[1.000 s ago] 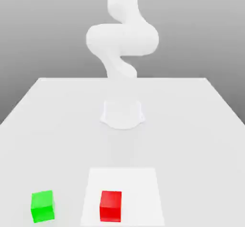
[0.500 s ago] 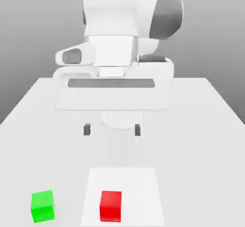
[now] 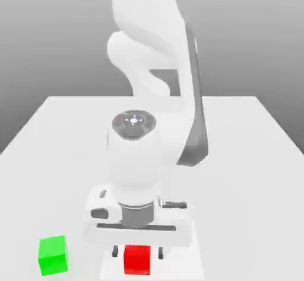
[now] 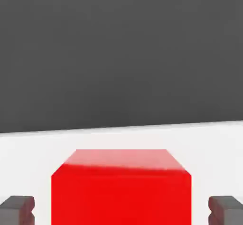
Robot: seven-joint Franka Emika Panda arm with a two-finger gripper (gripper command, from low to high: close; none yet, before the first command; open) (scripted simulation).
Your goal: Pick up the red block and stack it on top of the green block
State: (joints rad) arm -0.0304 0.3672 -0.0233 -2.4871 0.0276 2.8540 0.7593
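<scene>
The red block [image 3: 137,260] sits on the white square [image 3: 176,264]. The gripper [image 3: 138,252] stands wide around it, fingers [image 4: 18,210] clear of its sides

Both blocks look smooth, like plastic: the red block [image 4: 121,195] has a slight sheen on 1 face, and the green block [image 3: 53,255] has flat, even faces. My arm [image 3: 135,161] has a smooth white shell like plastic, with 1 dark grey cap [image 3: 134,124] that looks glossy. My 2 fingertips [image 4: 20,210] look matt and dark. The table [image 3: 237,185] looks smooth and plain.
</scene>
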